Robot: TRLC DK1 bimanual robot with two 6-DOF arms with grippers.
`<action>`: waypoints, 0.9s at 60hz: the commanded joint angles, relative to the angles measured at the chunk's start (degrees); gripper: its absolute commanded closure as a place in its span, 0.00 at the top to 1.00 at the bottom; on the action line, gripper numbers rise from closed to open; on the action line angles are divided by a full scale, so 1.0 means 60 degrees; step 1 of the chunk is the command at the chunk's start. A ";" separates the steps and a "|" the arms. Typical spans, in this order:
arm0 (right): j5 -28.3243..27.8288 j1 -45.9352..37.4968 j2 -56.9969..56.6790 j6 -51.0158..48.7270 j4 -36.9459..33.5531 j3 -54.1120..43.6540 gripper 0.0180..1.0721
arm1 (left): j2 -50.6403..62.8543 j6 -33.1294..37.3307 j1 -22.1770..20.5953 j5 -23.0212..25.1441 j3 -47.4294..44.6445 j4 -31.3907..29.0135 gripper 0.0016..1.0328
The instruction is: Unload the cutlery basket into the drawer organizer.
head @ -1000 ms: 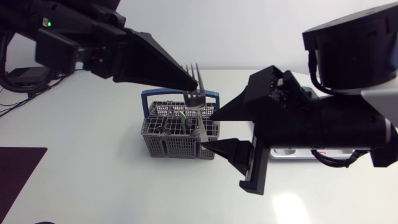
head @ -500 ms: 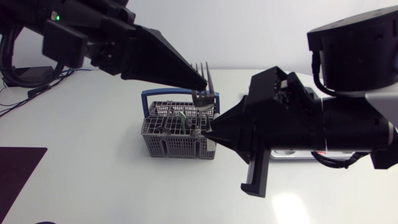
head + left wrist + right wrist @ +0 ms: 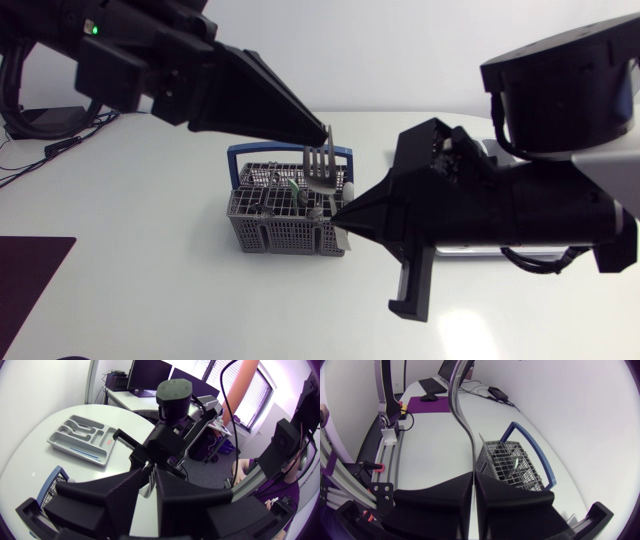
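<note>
Nearest, the right gripper (image 3: pixel 338 212) comes in well above the white table (image 3: pixel 150 280), its two wedge fingers pressed together on the handle of a metal fork (image 3: pixel 322 172). In the right wrist view the curved handle rises straight out from between those fingers. The fork stands tines up, leaning a little, in the air, clear of the cutlery basket (image 3: pixel 280 235).

The basket is grey mesh with a blue hoop handle, and a green-handled piece and some darker pieces stand in its compartments.

Above it, the left gripper (image 3: pixel 327 133) slants down from the left arm, its tip right at the fork's tines. Whether it is pinching them or only standing against them, I cannot tell from either view.

Farthest off, the grey drawer organizer (image 3: pixel 80 454) lies flat on the table, well apart from the basket and mostly hidden behind the right arm in the head view.
</note>
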 commanded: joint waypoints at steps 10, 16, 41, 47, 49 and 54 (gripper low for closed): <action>0.0273 -0.0490 0.0105 -0.0032 -0.0462 -0.0188 0.06 | 0.0283 -0.0574 0.0349 -0.0194 0.0479 0.0538 0.90; 0.0756 -0.0870 0.0090 -0.0046 -0.0506 -0.0305 0.06 | 0.0107 -0.1189 0.0437 -0.0985 0.0172 0.1241 0.92; 0.3173 -0.4913 0.2419 0.0408 -0.0433 0.0735 0.06 | -0.0420 -0.2332 0.0510 -0.4427 -0.1557 0.3350 0.92; 0.3921 -0.5470 0.3445 0.0847 -0.0418 0.1438 0.06 | -0.0567 -0.2405 0.0627 -0.4705 -0.1850 0.3526 0.92; 0.4126 -0.5631 0.3840 0.1023 -0.0477 0.1775 0.06 | -0.0625 -0.2420 0.0656 -0.4764 -0.1908 0.3541 0.92; 0.4814 -0.5748 0.4660 0.1316 -0.0550 0.2449 0.06 | -0.0786 -0.2420 0.0788 -0.4910 -0.2084 0.3555 0.92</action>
